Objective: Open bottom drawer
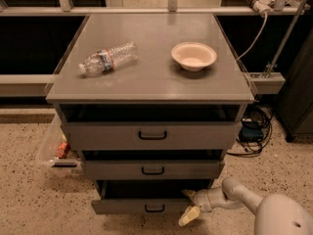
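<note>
The bottom drawer is the lowest grey front of the cabinet, with a small black loop handle. It stands pulled out a little, with a dark gap above its front. My gripper is at the drawer's right end, its pale fingers spread apart, one above the drawer's top edge and one below the front. The white arm comes in from the lower right.
A clear plastic bottle lies on the cabinet top and a cream bowl stands on it. The middle and top drawer fronts are above. A plastic bin sits left, cables right.
</note>
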Robot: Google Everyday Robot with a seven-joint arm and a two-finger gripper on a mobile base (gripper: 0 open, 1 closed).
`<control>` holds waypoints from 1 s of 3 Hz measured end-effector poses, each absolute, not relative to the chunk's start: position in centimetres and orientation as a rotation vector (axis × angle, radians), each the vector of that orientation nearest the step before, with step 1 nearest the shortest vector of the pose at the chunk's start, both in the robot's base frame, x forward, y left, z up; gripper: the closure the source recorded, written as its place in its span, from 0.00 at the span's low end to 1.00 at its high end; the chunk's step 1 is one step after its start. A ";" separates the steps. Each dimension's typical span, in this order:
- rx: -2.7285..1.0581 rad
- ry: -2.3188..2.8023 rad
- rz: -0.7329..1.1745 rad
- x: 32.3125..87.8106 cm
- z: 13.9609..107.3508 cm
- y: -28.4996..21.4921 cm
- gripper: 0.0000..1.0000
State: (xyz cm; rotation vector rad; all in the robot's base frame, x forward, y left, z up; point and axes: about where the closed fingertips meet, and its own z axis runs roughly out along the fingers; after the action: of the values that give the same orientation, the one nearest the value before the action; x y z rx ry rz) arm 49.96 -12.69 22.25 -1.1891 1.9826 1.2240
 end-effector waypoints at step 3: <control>-1.248 2.016 1.321 47.2 21.8 -11.5 0.00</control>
State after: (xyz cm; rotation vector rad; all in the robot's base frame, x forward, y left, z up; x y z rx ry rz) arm 47.25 -11.50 21.76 -1.2476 2.0160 1.3213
